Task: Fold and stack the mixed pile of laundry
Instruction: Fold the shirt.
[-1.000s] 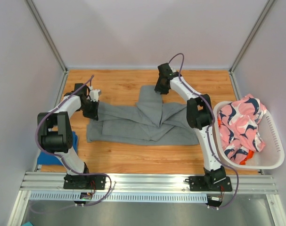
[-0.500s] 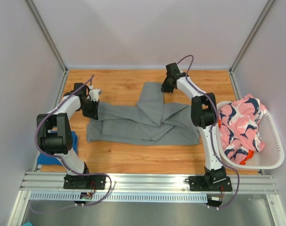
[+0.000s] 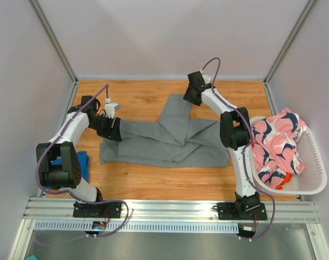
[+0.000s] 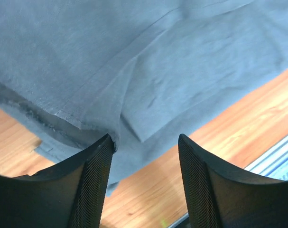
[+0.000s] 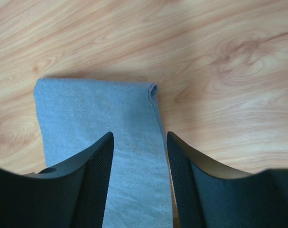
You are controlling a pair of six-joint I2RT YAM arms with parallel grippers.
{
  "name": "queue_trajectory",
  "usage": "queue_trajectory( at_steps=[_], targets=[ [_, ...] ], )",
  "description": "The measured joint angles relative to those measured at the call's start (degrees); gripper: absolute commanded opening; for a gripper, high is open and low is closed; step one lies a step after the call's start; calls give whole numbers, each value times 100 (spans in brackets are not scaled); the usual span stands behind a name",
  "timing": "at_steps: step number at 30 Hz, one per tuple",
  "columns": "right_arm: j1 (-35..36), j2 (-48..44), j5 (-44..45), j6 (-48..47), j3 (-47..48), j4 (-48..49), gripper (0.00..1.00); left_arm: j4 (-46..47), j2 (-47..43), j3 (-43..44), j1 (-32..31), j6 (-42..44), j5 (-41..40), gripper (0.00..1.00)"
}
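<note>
- Tabletop of orange-brown wood (image 3: 153,181) is the biggest thing here, everything sits on it.
- long grey cloth garment (image 3: 164,143) (trousers, I'd say) sprawls across the middle, partly folded. One leg angles toward the far side and the rest runs left to right.
- white slotted plastic basket (image 3: 317,168) sits at the right edge, just beside the right arm (image 3: 240,168).
- pink garment with dark-and-white pattern (image 3: 278,143) is heaped inside that basket, with a bit of bright orange cloth (image 3: 284,183) poking out on its near side.
- bright blue cloth (image 3: 83,162) lies at the left edge, mostly hidden behind the left arm (image 3: 56,162).
- left gripper (image 4: 144,138) is low over the grey garment's left end. Its jaws are spread, a hem edge is right by one finger, and nothing is pinched.
- right gripper (image 5: 140,135) hangs over the far end of the angled leg, jaws apart too, grabbing nothing.
</note>
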Motion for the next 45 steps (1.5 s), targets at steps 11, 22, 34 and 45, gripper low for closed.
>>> queue_trajectory(
  at_steps=[11,22,34,45],
  targets=[
    [-46,369,358,-251,769,-310,60,223,505,511,0,-684,-192,65],
    [-103,796,-345,-66,1093,-472,1,354,693,518,4,-922,-514,66],
    [-293,-275,-555,-83,-140,-234,0,227,584,699,164,-931,-647,67],
    [-380,-2975,-376,-348,-1274,442,0,339,1150,1150,177,-1086,-699,52]
  ],
)
